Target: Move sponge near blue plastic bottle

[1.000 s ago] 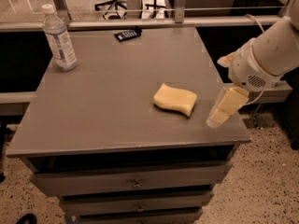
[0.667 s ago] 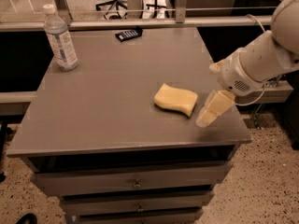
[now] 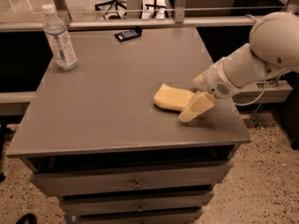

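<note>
The pale yellow sponge [image 3: 172, 97] lies flat on the grey table [image 3: 117, 101], right of its middle. The blue plastic bottle [image 3: 59, 38], clear with a white cap and pale label, stands upright at the table's far left corner, far from the sponge. My gripper [image 3: 190, 114] comes in from the right on a white arm [image 3: 254, 59]. Its yellowish fingers [image 3: 198, 105] point down and left and sit right at the sponge's right end, partly overlapping it. I cannot tell whether they touch it.
A small dark flat packet [image 3: 127, 34] lies near the table's far edge. The table tops a cabinet with drawers [image 3: 135, 183] below. A metal rail [image 3: 140, 23] runs behind the table. Speckled floor lies to the right.
My gripper has moved left across the table's right side, from near the right edge to the sponge's right end. The sponge and the bottle have not moved.
</note>
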`<move>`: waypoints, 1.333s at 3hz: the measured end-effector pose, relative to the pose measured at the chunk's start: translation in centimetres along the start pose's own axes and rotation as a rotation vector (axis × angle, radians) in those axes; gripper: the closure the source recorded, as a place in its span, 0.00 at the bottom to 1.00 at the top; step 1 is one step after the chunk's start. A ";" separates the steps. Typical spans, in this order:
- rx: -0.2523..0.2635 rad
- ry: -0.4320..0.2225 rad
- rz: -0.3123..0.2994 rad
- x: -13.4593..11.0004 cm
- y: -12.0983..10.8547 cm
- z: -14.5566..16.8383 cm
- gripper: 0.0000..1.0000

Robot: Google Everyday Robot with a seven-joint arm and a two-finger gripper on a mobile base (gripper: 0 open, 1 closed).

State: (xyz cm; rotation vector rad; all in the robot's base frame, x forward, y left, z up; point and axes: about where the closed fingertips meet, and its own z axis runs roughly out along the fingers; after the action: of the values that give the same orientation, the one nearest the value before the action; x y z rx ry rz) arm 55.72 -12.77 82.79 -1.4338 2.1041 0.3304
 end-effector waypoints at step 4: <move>0.017 -0.079 0.023 -4.1 -1.3 -2.6 1.00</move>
State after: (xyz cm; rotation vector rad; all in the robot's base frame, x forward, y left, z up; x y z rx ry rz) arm 57.16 -11.37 87.38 -1.3656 2.0565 0.3713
